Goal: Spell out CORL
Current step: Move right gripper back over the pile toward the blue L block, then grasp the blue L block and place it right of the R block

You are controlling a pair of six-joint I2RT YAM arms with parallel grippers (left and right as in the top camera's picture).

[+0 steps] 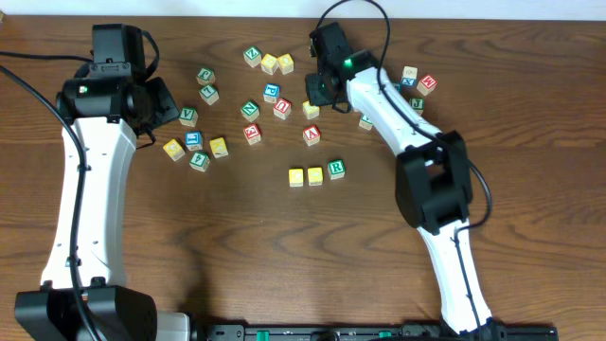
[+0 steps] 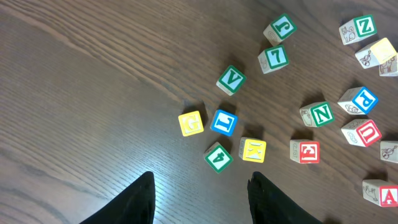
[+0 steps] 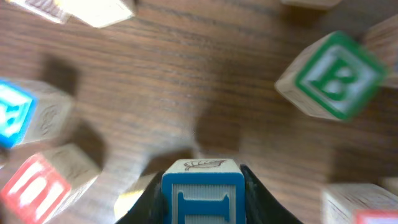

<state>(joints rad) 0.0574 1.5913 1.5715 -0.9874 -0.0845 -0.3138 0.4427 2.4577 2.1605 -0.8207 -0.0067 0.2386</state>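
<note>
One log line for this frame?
right hand: shut on blue block | left hand: open, empty | lined up: two yellow blocks, green R block

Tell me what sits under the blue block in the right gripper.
Right gripper is shut on the blue block. Dark wood table shows past it, a yellowish block at its left. Directly beneath is hidden by the block itself.

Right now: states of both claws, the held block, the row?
left claw: open, empty.
right claw: shut on blue block.
blue block: gripped between the fingers.
three-block row: lying on the table, ends in green R block.
</note>
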